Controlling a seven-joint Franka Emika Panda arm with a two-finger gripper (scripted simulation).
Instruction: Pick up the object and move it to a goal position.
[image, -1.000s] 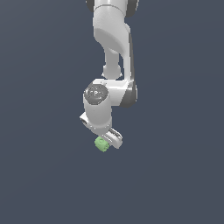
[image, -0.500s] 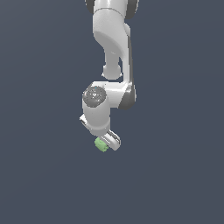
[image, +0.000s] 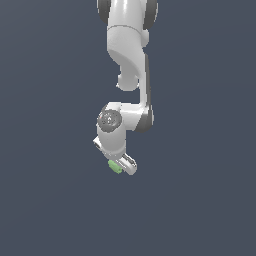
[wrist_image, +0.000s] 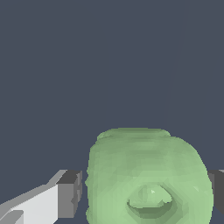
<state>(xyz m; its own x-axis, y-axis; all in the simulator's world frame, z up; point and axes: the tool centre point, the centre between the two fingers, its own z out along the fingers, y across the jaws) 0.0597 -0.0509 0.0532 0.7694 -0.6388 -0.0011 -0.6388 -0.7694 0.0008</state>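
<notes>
The object (image: 115, 167) is a small light-green lumpy block lying under the tip of my white gripper (image: 120, 167) in the exterior view, resting on the ground below the arm's wrist. In the wrist view the object (wrist_image: 146, 175) lies between my two fingers and shows a round hollow in its face. One grey pad (wrist_image: 70, 194) stands a little off one side of it, and the other pad (wrist_image: 217, 188) shows at the frame's edge on the opposite side. The gripper is open around the object.
Only a plain dark grey-blue background surrounds the arm (image: 131, 60) in both views. No table, edge or other thing shows.
The arm has moved down over the object in the last second; the object has stayed still and is not gripped yet.
</notes>
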